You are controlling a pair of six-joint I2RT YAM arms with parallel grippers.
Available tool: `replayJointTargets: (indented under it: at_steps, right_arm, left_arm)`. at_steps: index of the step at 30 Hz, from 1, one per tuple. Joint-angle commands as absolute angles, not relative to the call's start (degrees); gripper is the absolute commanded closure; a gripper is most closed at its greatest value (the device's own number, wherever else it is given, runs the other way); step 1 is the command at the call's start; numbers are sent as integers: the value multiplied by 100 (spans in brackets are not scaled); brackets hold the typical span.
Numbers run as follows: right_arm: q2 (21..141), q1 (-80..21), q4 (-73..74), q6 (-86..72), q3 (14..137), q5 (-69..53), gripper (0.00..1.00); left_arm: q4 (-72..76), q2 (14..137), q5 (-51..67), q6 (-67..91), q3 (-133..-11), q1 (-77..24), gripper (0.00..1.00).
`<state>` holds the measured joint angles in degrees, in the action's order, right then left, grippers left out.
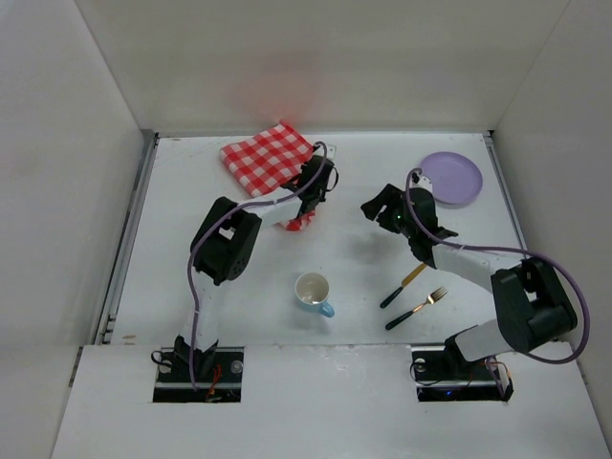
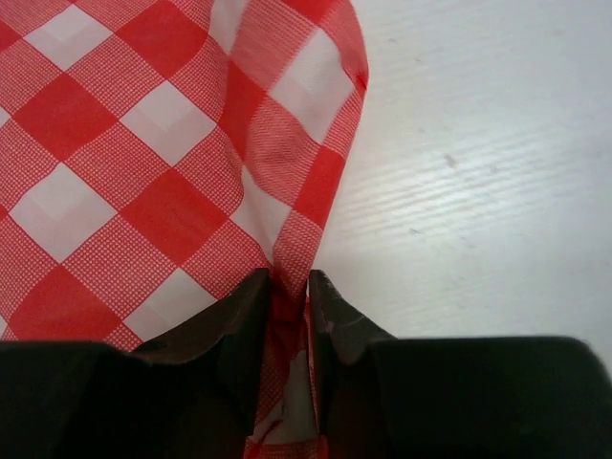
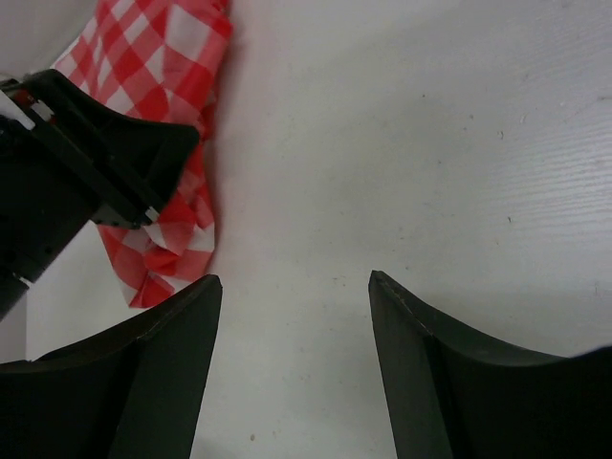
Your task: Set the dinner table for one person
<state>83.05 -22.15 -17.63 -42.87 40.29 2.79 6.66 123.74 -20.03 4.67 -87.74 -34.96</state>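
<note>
The white dinner table fills the top view. A red-and-white checked cloth lies at its back centre-left. My left gripper is shut on the cloth's right edge, pinched between both fingers. My right gripper is open and empty, low over bare table, to the right of the cloth. A purple plate sits at the back right. A white cup with a blue handle stands near the front centre. A knife and a fork lie front right.
White walls enclose the table on the left, back and right. The left arm's black wrist shows in the right wrist view, beside the cloth. Both arm bases sit at the near edge.
</note>
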Motion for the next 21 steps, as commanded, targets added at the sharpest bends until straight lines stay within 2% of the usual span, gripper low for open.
replayJointTargets:
  at_steps: [1,3,5,7,16,21]
  right_arm:
    - [8139,-2158,-2021,-4280,3990,290,31]
    - [8095,-2166,-2039,-4280,3973,325,30]
    - [8103,-2158,-2083,-4298,3946,343,30]
    - [8104,-2096,-2057,-4324,3938,343,30]
    - [7823,-1806,-2206,-4561,3657,421,30]
    - [7805,-1648,-2355,-4728,3542,317,30]
  left_arm:
    - [843,11752,-1871,431,-8702,-3493,72]
    - [1054,11559,-2082,396,-8692,-3668,54]
    - [1107,11418,-2109,352,-8797,-3792,44]
    - [1116,11312,-2083,273,-8929,-3941,37]
    - [484,12285,-2522,-825,-10044,-4030,28]
    - [273,12980,-2778,-1353,-10643,-3898,29]
